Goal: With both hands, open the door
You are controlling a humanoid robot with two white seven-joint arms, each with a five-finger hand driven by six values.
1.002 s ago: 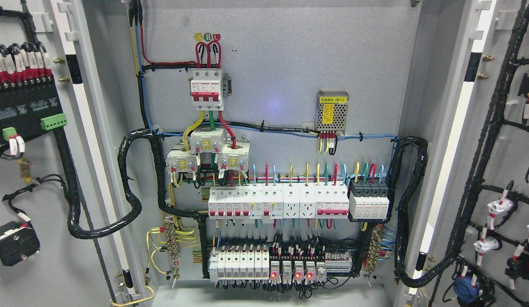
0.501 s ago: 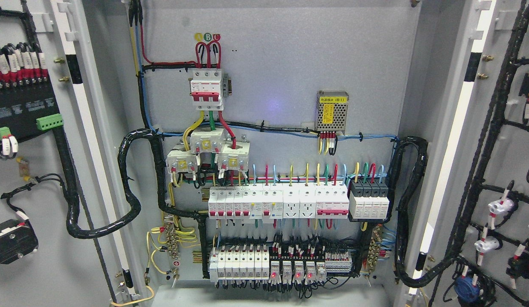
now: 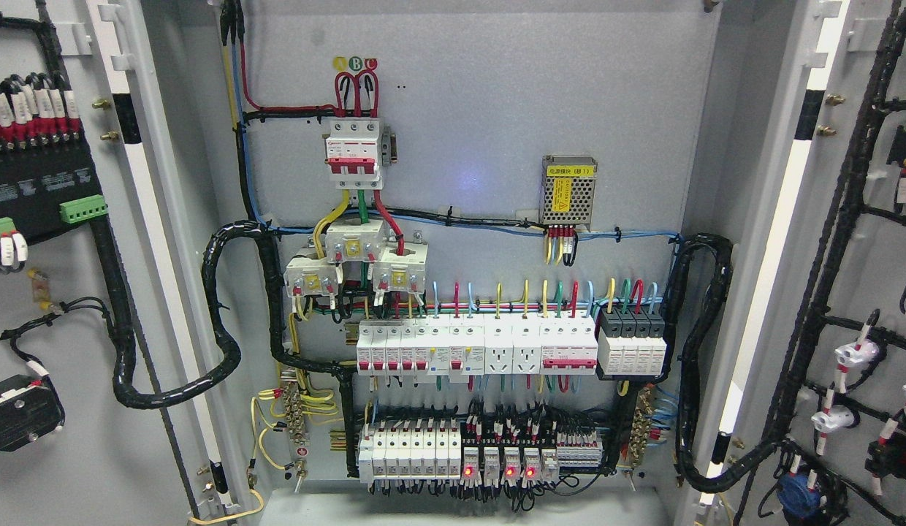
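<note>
Grey metal fills my view, the back wall [image 3: 482, 109] of a big cabinet. My hands are both out of sight, so I cannot tell how my fingers sit. My left door [image 3: 66, 438] and right door [image 3: 873, 256] stand wide open at the sides. Between them, white switches [image 3: 475, 349] sit in rows, with a black cable [image 3: 219, 307] curling near the left door.

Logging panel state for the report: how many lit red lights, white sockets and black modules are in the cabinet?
Lit red lights: 3
White sockets: 2
Black modules: 4
Total: 9
</note>
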